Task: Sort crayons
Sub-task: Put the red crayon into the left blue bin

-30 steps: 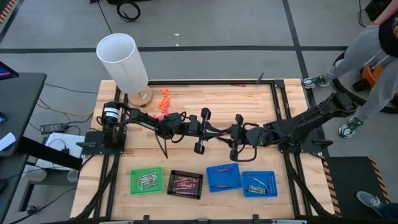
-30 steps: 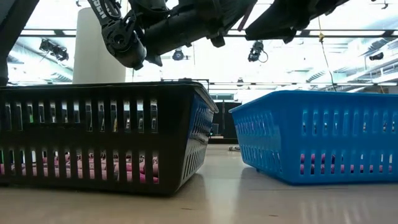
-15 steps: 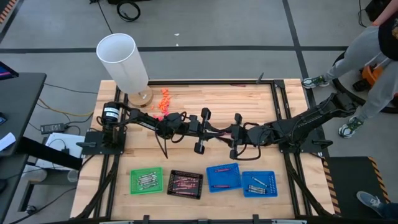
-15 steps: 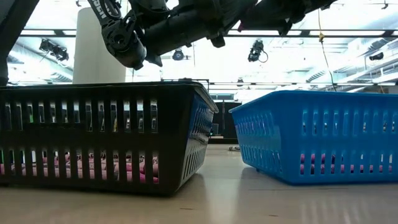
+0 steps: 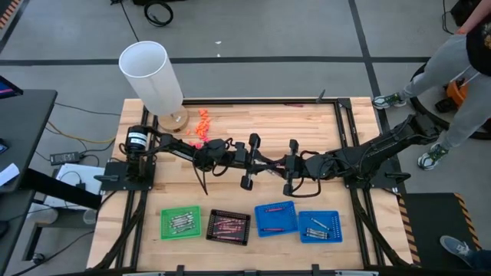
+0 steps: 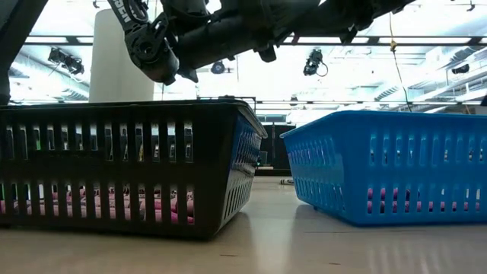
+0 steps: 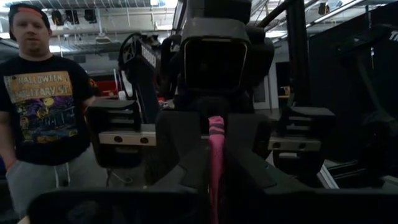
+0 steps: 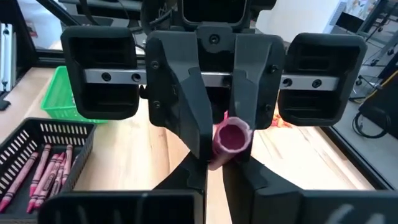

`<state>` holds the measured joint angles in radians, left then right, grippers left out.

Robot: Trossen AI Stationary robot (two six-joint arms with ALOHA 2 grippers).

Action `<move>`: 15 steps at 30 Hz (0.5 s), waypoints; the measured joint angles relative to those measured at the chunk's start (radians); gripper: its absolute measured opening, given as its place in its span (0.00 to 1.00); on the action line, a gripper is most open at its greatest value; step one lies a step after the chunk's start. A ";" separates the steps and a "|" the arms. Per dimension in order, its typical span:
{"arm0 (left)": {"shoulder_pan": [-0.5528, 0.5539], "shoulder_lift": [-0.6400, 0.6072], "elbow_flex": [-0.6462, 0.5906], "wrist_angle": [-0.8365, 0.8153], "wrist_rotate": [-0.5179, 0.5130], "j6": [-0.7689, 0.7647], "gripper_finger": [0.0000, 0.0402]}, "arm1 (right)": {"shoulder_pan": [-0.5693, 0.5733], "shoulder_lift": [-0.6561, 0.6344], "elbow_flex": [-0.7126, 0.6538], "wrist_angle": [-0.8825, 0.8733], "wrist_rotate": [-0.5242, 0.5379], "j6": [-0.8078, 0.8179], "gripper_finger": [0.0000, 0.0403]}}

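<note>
Mid-frame, left gripper [image 5: 261, 161] and right gripper [image 5: 282, 165] both pinch one pink crayon [image 8: 231, 138]; mistimed release drops it.

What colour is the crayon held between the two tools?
Pinkish magenta; the thin crayon stick shows best in the left wrist view.

Only legible text: "HALLOWEEN" on the person's black T-shirt [image 7: 43, 106]; line under it not clearly readable.
</note>
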<state>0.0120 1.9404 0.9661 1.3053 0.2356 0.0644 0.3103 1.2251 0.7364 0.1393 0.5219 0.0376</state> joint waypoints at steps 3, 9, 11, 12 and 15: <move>0.000 0.000 0.000 -0.019 -0.005 0.000 0.22 | 0.000 0.000 0.000 -0.018 0.007 0.026 0.11; -0.004 0.000 0.000 -0.075 -0.005 0.006 0.40 | 0.002 0.000 0.000 -0.066 0.001 0.066 0.11; -0.005 -0.001 0.000 -0.110 -0.005 0.008 0.43 | 0.003 -0.001 0.000 -0.103 -0.014 0.098 0.11; -0.005 -0.003 0.000 -0.131 -0.005 0.008 0.45 | 0.004 -0.001 0.000 -0.124 -0.023 0.118 0.11; -0.004 -0.003 -0.002 -0.170 -0.006 0.009 0.46 | 0.003 -0.002 0.000 -0.173 -0.055 0.176 0.11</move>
<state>0.0076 1.9369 0.9646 1.1353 0.2298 0.0731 0.3138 1.2228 0.7368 -0.0332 0.4673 0.2133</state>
